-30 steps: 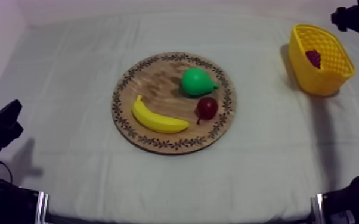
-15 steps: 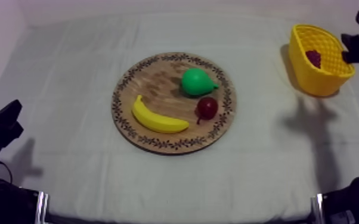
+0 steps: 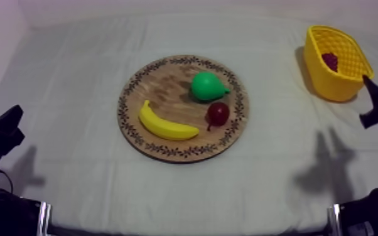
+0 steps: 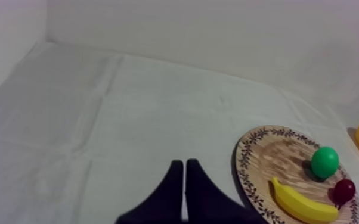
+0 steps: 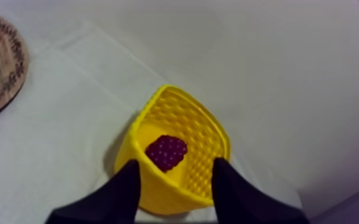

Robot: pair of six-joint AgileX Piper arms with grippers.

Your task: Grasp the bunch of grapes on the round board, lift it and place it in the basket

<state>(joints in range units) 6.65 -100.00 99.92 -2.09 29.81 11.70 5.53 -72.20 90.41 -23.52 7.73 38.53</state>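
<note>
From above, you look down on a table under a grey-white cloth [image 3: 66, 69], soft and faintly creased. At its middle lies the round wooden board [image 3: 164, 89], flat, its grain showing, its rim ringed with a dark leafy pattern. On it rest a smooth curved yellow banana [image 3: 166, 126], a glossy green pear [image 3: 207, 86] and a small red fruit [image 3: 218, 113], dark and shiny, just beside the pear. Well apart, at the far right, stands the yellow basket [image 3: 333, 86], its plastic walls a fine lattice. The bunch of grapes [image 3: 330, 61], dark purple and knobbly, lies inside it. Your right gripper [image 3: 376, 73] hangs near the basket's right side. Your left gripper [image 3: 12, 119] sits low at the left edge.

From the left wrist, the black fingers lie pressed together in a narrow wedge over bare cloth, with the board and its three fruits off to one side.

From the right wrist, the black fingers stand apart, holding nothing, above the basket's near wall. The grapes rest on the basket floor.
</note>
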